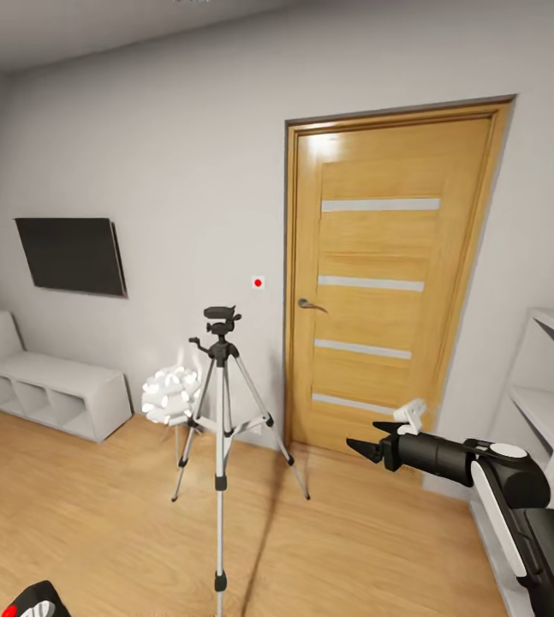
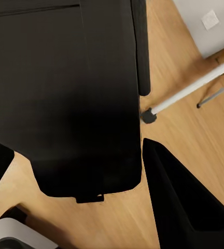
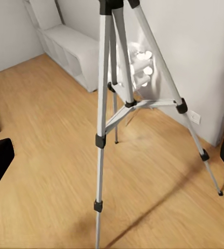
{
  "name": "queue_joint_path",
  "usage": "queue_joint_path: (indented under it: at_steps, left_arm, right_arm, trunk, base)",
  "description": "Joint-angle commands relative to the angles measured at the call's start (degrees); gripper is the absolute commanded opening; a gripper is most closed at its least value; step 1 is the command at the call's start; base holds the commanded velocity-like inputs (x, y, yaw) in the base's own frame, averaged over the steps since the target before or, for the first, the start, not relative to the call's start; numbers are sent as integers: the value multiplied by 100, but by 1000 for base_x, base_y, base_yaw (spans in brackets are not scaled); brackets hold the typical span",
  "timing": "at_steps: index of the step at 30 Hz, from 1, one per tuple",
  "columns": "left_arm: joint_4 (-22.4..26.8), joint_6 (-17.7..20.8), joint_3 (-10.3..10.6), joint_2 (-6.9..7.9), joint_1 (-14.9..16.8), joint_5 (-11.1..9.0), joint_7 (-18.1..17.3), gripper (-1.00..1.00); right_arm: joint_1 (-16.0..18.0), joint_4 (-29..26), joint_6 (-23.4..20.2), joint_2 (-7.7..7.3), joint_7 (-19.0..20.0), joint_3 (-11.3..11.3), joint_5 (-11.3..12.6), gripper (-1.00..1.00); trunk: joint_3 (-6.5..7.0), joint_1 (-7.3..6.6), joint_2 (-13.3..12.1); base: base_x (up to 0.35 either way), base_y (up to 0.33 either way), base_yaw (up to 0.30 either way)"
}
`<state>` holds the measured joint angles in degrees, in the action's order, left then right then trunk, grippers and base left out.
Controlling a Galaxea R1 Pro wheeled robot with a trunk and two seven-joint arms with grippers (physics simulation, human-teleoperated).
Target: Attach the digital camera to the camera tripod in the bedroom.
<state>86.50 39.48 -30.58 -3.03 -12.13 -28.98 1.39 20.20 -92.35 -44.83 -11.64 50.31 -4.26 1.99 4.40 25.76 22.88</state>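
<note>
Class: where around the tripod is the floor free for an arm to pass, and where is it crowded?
Free: plank floor between the camera tripod and the door, and toward the low white shelf. Crowded: behind the tripod, where the white globe lamp stands against the wall.

The camera tripod [image 1: 220,420] stands upright on the wood plank floor [image 1: 97,514] of the bedroom, its 3 silver legs spread, with black joints, black feet and a black head on top. The digital camera [image 2: 65,98], a black boxy body, sits between the left gripper's [image 2: 73,176] black fingers [image 2: 190,207], close to 1 tripod foot.
</note>
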Motion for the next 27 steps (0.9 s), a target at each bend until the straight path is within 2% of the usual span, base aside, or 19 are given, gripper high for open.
queue_joint_path:
  at_steps: [1,14,27]
  left_arm:
    - [7,31,-24,-6,1,-38,1,-100]
    - [7,32,-77,-21,0,-37,17,-100]
    - [7,33,-80,-20,2,-28,19,-100]
  right_arm:
    - [1,-2,-45,-2,11,-5,21,100]
    - [1,-2,-59,-39,16,-5,21,100]
    - [1,-2,-60,-48,39,3,21,100]
  trunk:
    - [-1,2,3]
    - [-25,2,3]
    - [-71,2,3]
  base:
    - [7,-8,281]
    - [2,-29,276]
    - [39,-268,264]
